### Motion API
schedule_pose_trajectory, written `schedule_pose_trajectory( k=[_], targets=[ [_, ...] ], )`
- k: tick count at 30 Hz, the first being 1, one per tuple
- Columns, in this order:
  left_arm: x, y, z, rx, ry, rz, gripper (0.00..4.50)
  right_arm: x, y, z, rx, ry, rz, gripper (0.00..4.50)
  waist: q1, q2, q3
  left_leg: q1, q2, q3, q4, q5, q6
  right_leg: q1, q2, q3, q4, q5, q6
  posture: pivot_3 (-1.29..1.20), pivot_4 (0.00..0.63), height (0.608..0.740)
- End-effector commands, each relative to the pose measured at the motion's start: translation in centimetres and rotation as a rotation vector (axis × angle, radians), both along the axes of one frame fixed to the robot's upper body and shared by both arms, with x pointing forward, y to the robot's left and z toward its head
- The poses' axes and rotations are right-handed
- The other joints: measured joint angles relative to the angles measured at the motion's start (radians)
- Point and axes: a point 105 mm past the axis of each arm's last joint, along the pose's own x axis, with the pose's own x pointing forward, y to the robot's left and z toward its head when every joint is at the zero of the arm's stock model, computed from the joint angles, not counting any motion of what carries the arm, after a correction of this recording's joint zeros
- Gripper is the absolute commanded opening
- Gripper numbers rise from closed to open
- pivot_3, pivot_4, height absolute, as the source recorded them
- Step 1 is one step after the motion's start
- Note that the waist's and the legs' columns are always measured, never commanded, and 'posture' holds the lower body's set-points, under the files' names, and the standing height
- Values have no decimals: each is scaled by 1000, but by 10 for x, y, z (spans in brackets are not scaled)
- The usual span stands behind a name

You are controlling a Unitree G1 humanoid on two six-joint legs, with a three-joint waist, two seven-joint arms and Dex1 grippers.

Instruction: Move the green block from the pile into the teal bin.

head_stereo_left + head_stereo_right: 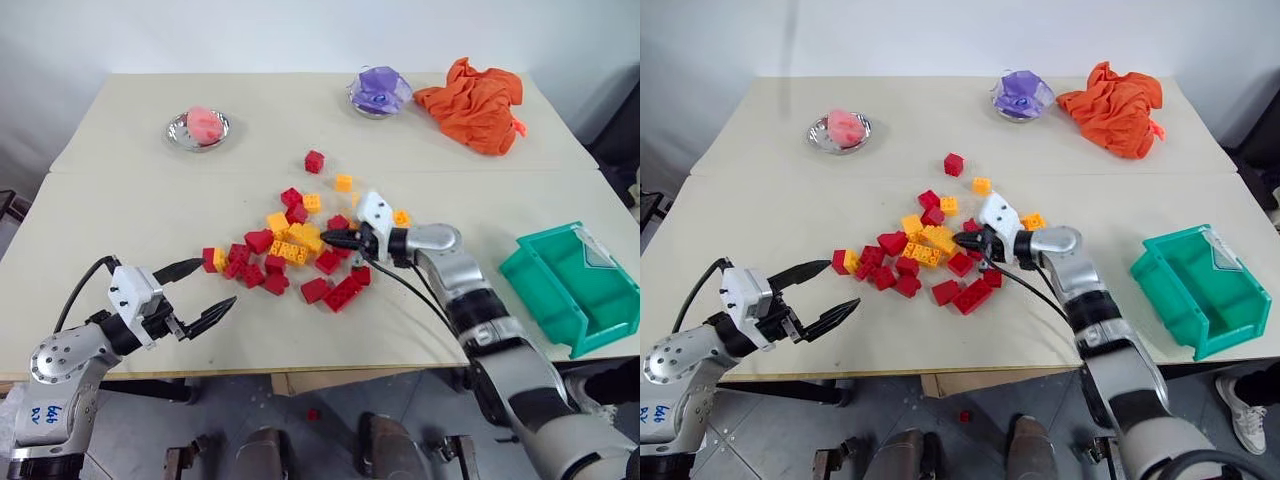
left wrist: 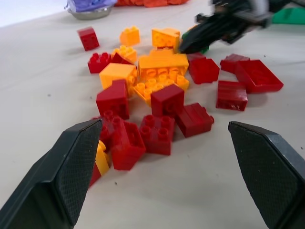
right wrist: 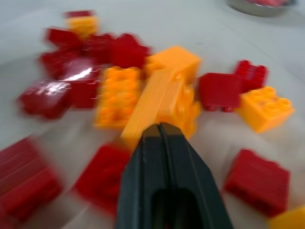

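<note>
Poking into the pile in the middle of the table, the right gripper is shut tight on nothing, and the green block peeks out right beside its tips, far from the wide-open left gripper.

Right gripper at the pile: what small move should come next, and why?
Probably open the right gripper and ease it around the green block. It is shut with nothing held, its tip at the pile, and a bit of green shows right beside that tip in the left wrist view.
</note>
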Motion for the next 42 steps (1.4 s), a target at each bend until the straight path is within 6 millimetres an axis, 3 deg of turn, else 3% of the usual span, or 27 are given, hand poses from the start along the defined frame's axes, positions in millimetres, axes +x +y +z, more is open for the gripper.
schedule_pose_trajectory(
  k=[1,5,7,12,15,19,22,25,28,32,42],
  targets=[
    [-4,-1,4,-4,-23,-10,4500,-7,-30,39,88,-123,-37,21,2,0,0,0,0,0,0,0,0,0,0,0,0,0,0,0,150,740],
    [-4,4,2,-14,-21,12,4500,-21,-83,43,143,-94,-168,185,21,0,0,0,0,0,0,0,0,0,0,0,0,0,0,0,150,740],
    [-5,11,-1,-30,-8,31,4500,-35,-103,36,134,-67,-199,601,28,0,0,0,0,0,-1,-1,0,0,0,0,-1,0,0,0,150,740],
    [-7,18,0,-34,-21,52,4500,-59,-140,11,113,13,-333,2195,27,0,0,0,0,1,0,-1,0,0,0,0,-1,0,0,0,150,740],
    [-6,14,2,-34,-31,36,4500,-63,-142,-2,94,44,-371,3175,23,0,0,1,0,1,0,-1,0,0,0,1,0,0,0,0,150,740],
    [-5,3,5,-30,-42,-15,4500,-53,-117,1,119,55,-360,4478,21,0,0,1,0,3,0,-1,0,-1,0,2,1,0,0,0,150,740],
    [-5,-6,9,-30,-48,-54,4500,-38,-88,5,137,63,-372,4478,23,0,0,1,1,3,1,-1,0,-2,0,3,2,0,0,0,150,740],
    [-6,-10,12,-28,-58,-72,4500,-23,-74,2,123,98,-434,4478,27,0,0,0,1,3,1,-1,0,-4,0,4,2,0,0,0,150,740],
    [-7,-14,15,-26,-66,-86,4500,-3,-75,-11,44,125,-569,4478,30,0,0,-1,0,3,1,-1,0,-4,0,3,2,0,0,0,150,740],
    [-9,-19,18,-26,-71,-99,4500,11,-68,-13,57,118,-629,4478,24,-1,0,-1,0,4,1,-1,0,-4,0,3,2,0,0,0,150,740],
    [-10,-30,21,-34,-77,-140,4500,21,-54,-13,141,150,-696,4478,21,-1,0,-1,0,5,0,-1,0,-6,0,4,3,0,0,0,150,740]
  ],
)
